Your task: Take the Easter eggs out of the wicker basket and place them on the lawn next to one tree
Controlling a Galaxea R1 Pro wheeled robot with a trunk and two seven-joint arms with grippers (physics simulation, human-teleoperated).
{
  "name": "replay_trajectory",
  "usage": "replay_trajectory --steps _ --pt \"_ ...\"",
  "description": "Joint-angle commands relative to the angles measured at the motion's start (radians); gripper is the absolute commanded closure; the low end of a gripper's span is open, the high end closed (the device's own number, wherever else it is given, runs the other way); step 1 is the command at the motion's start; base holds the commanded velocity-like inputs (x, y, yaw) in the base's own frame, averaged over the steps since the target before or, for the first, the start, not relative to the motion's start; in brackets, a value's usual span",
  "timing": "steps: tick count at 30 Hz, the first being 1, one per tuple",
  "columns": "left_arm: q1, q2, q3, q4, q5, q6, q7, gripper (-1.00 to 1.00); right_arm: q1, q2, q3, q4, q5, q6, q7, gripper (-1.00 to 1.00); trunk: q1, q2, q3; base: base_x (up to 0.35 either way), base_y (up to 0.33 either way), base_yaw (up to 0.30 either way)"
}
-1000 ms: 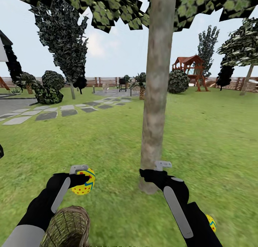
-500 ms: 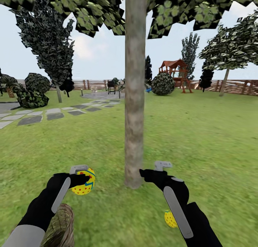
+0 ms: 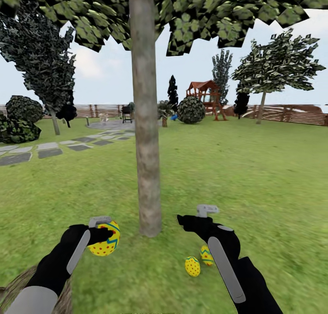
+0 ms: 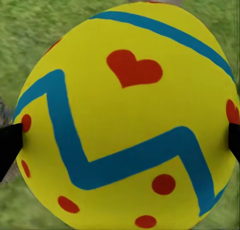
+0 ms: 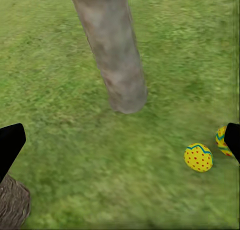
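Camera swung rightward; left end effector clamped on egg, right end effector apart, empty.

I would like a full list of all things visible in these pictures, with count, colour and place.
Yellow red-dotted Easter eggs: two on the grass near the trunk; one in the left tool.
Pale grey-brown tree trunk: one, centre.
Brown woven wicker basket: one, lower left, partly hidden.
Green lawn: all around.
Grey stepping stones: several, left.
Red wooden playset: one, far back.
Brown slat fence: along the back.
Left tool: black, shut on an egg.
Right tool: black, open, empty.
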Motion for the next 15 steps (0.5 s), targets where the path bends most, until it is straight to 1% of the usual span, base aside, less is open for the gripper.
replay_trajectory --steps 1,5,12,15 --pt "-0.001 0.001 -0.003 0.007 0.01 0.001 0.01 1.0 -0.002 0.0 0.001 -0.001 -0.011 0.002 -0.01 -1.0 0.0 -0.001 0.0 -0.183 -0.275 -0.189" --pt "-0.001 0.001 -0.002 0.034 0.011 -0.002 0.01 1.0 -0.001 0.0 0.001 -0.001 -0.01 0.002 -0.01 -1.0 0.0 -0.001 0.006 -0.179 -0.277 -0.189" --pt "-0.001 0.001 -0.002 0.043 0.01 -0.004 0.01 1.0 -0.002 0.0 0.002 -0.001 -0.01 0.002 -0.01 -1.0 0.0 -0.001 0.015 -0.154 -0.286 -0.183" --pt "-0.001 0.001 -0.002 0.052 0.01 -0.005 0.01 1.0 -0.002 0.0 0.002 -0.001 -0.011 0.002 -0.01 -1.0 0.0 -0.001 0.017 -0.088 -0.308 -0.097"
